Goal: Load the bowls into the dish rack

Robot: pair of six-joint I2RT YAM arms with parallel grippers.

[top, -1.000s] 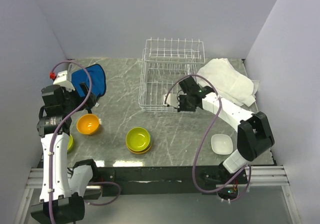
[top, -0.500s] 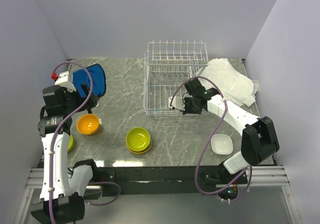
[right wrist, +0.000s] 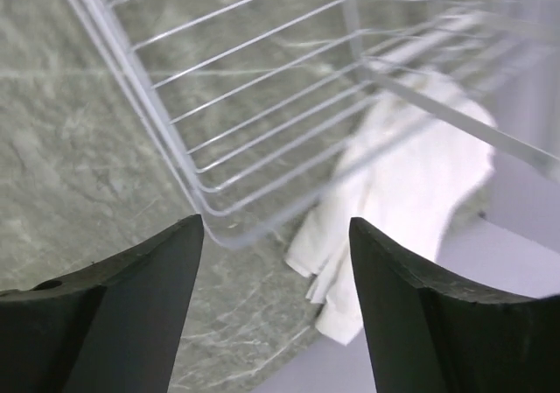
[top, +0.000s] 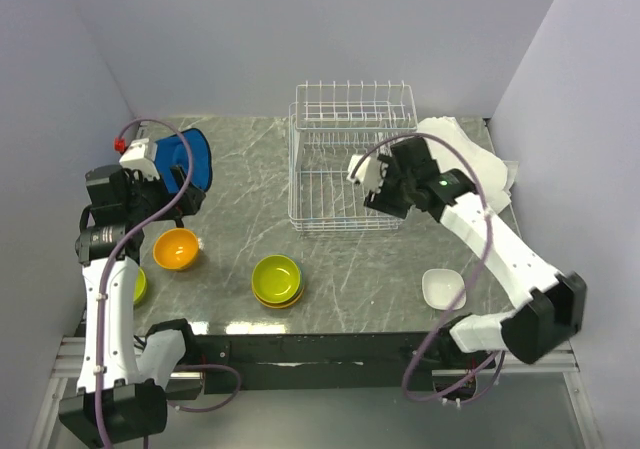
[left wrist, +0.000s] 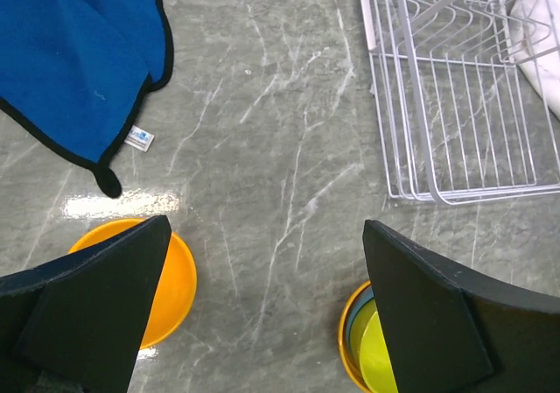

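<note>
The white wire dish rack (top: pixel 350 174) stands at the back middle of the table with no bowl in it. An orange bowl (top: pixel 176 249) sits at the left. A stack of bowls (top: pixel 277 279) with a lime green one on top sits near the front. In the left wrist view the stack (left wrist: pixel 360 345) shows light blue and orange rims under the green. Another lime green bowl (top: pixel 140 285) peeks out behind the left arm. My left gripper (top: pixel 185 187) hangs open just behind the orange bowl (left wrist: pixel 175 279). My right gripper (top: pixel 372 191) hovers open and empty over the rack's front right corner (right wrist: pixel 219 227).
A blue cloth (top: pixel 185 159) lies at the back left, just beyond the left gripper. A crumpled white towel (top: pixel 460 159) lies right of the rack. A small white dish (top: pixel 443 289) sits front right beside the right arm. Grey walls close in the sides and back.
The rack has slid a little to the right. My right gripper has opened, let go of the rack's front edge and risen to the right. The left gripper moved slightly to the right.
</note>
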